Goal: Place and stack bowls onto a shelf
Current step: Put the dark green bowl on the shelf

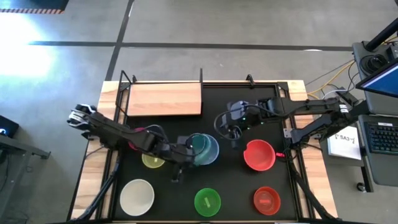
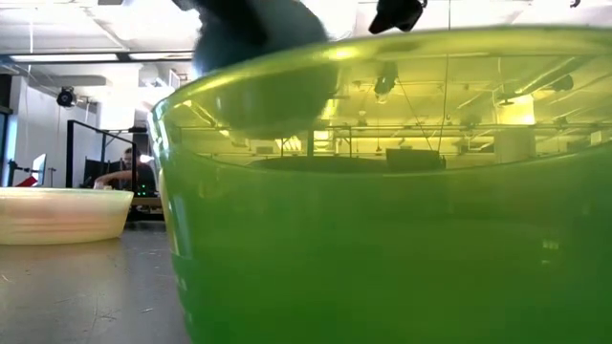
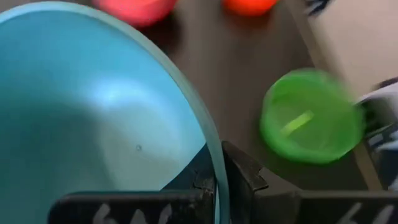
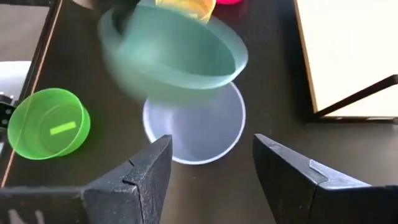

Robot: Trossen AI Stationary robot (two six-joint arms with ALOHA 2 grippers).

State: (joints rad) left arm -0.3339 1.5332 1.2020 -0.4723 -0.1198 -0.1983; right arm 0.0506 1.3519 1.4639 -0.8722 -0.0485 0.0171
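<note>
The green bowl (image 2: 382, 191) fills the low view, pressed up against that camera; it is translucent, straight-walled and holds nothing, and from above it sits at about 6 o'clock on the table (image 1: 236, 180). Going left to right in the high view: the cream bowl (image 1: 137, 196) stands at 7 o'clock, broad and shallow, with nothing in it; the yellow bowl (image 1: 153, 160) lies just above it, partly under the left arm. The shelf (image 1: 165, 99), a pale wood board with thin black posts, sits at 11 o'clock and carries no bowls. Near the centre the left gripper (image 1: 188, 154) is clamped on the rim of the teal bowl (image 1: 200, 145), one finger inside the wall and one outside, holding it tilted and lifted over the blue-grey bowl (image 1: 210, 151), which rests flat on the table beneath it. The teal bowl is smooth, translucent and holds nothing. The right gripper (image 1: 231, 129) hangs just beside those two bowls at about 1 o'clock of them, its fingers spread wide with nothing between them. Further right, the large red bowl (image 1: 259, 155) sits at 3 o'clock, and a smaller red bowl (image 1: 266, 200) at 5 o'clock.
</note>
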